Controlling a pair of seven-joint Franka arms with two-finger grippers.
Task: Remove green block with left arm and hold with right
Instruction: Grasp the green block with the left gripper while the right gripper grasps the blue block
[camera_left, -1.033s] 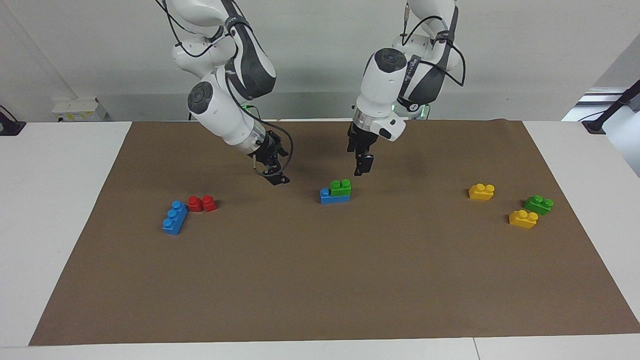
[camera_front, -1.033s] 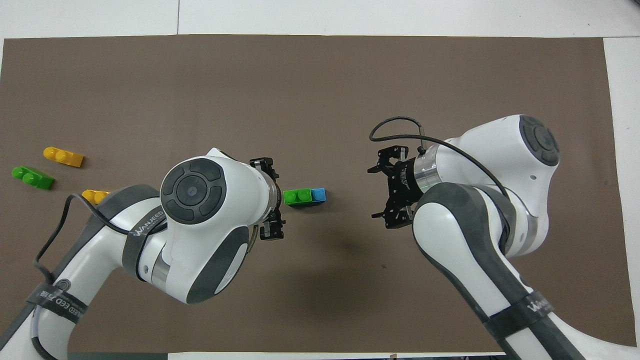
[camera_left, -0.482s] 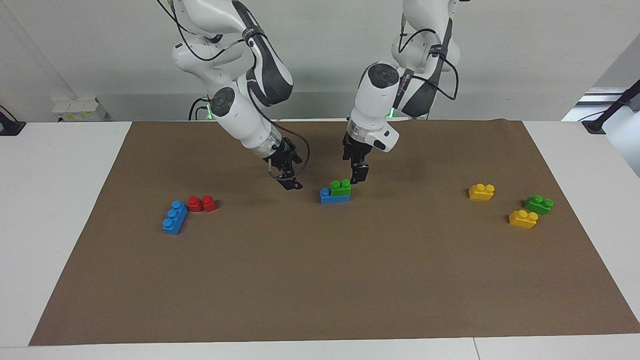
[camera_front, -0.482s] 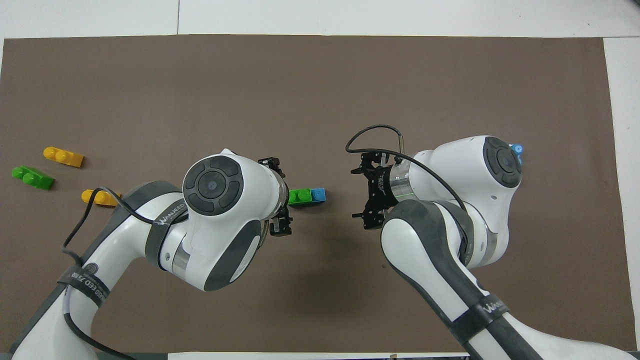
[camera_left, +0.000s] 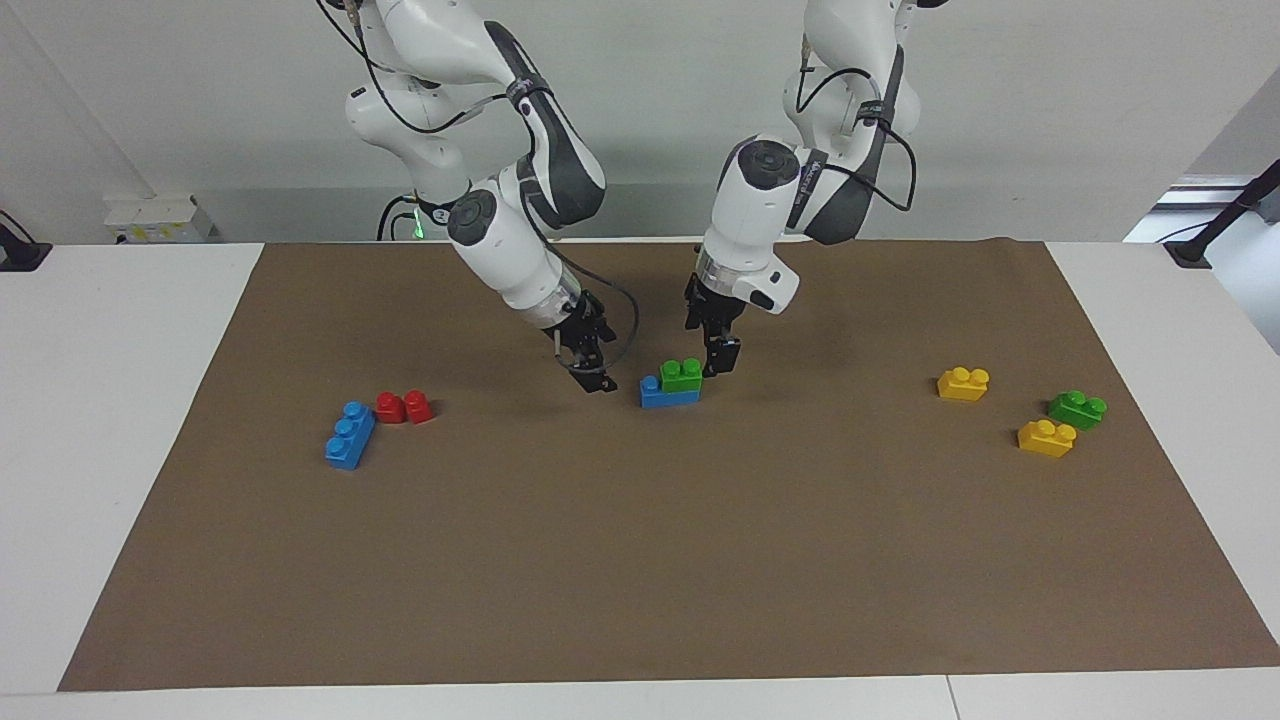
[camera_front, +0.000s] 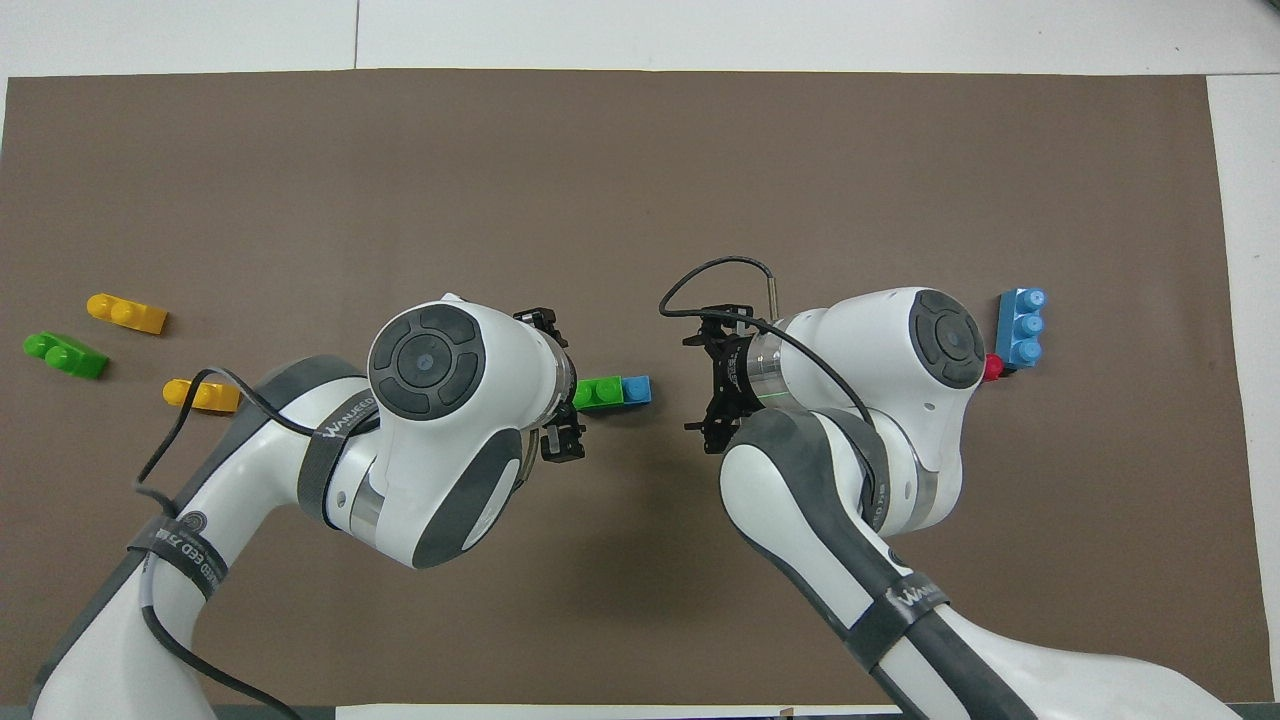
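Observation:
The lime-green block (camera_left: 682, 375) sits stacked on one end of a blue brick (camera_left: 668, 396) in the middle of the brown mat; both also show in the overhead view, the green block (camera_front: 600, 392) and the blue brick (camera_front: 636, 389). My left gripper (camera_left: 720, 365) is open and still higher than the green block, on the side toward the left arm's end of the table. My right gripper (camera_left: 599, 383) is open, tilted, and low over the mat, a short gap from the blue brick's bare end. Neither holds anything.
A blue three-stud brick (camera_left: 349, 435) and a red brick (camera_left: 405, 407) lie toward the right arm's end of the table. Two yellow bricks (camera_left: 963, 383) (camera_left: 1046, 438) and a darker green brick (camera_left: 1077, 408) lie toward the left arm's end.
Both grippers have come down and closed in on the stacked bricks from either side. The left gripper is still higher than the green block. The bricks have not moved.

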